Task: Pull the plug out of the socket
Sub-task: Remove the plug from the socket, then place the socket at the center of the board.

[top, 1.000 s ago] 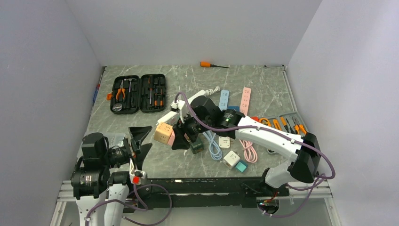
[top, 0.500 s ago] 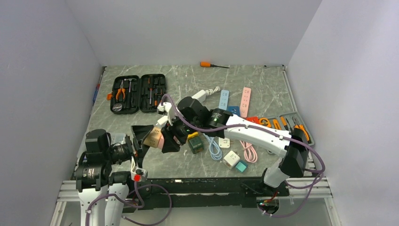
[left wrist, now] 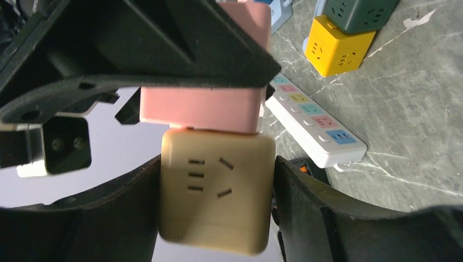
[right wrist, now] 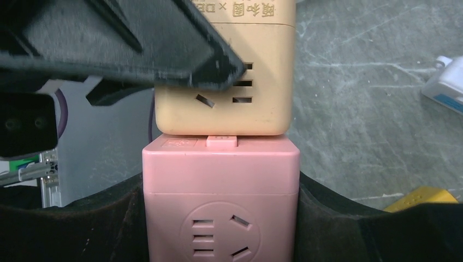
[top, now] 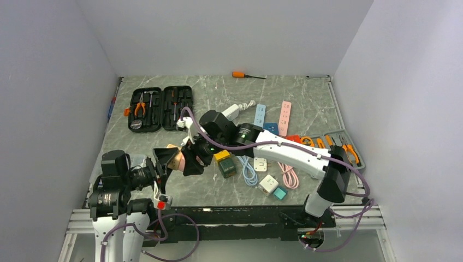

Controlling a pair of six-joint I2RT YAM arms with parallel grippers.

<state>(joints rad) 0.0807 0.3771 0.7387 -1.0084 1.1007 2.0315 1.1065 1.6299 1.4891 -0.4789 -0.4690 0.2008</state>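
Over the near-left part of the surface [top: 306, 98], the two arms meet nose to nose, each at one half of a joined pair. The left gripper [left wrist: 217, 199] is still closing on the beige cube socket [right wrist: 224, 103], its dark fingers not yet pressed flat against two opposite sides. The right gripper [right wrist: 221, 215] clamps the pink cube plug [left wrist: 202, 109].

The two cubes sit face to face and touch. The seam between them is a thin straight line with only a small pink tab bridging it, and their edges line up almost flush. The pair hangs off the surface, close in front of the left arm's wrist.

There is little spare room around the seam, because each gripper's upper finger lies over its own cube and stops just short of the other one.

To the right of the right gripper the surface is crowded. A yellow cube socket [top: 221, 156] and a dark green cube socket [top: 227, 168] sit just beside it, and a pale blue cable [top: 249, 166] and a white cube [top: 268, 183] lie further along. A white power strip [left wrist: 314, 123] lies on the marble beyond the beige cube. The open tool case [top: 161, 107] lies well apart at the far left, with bare marble between it and the grippers. An orange screwdriver [top: 243, 75] lies by the far edge
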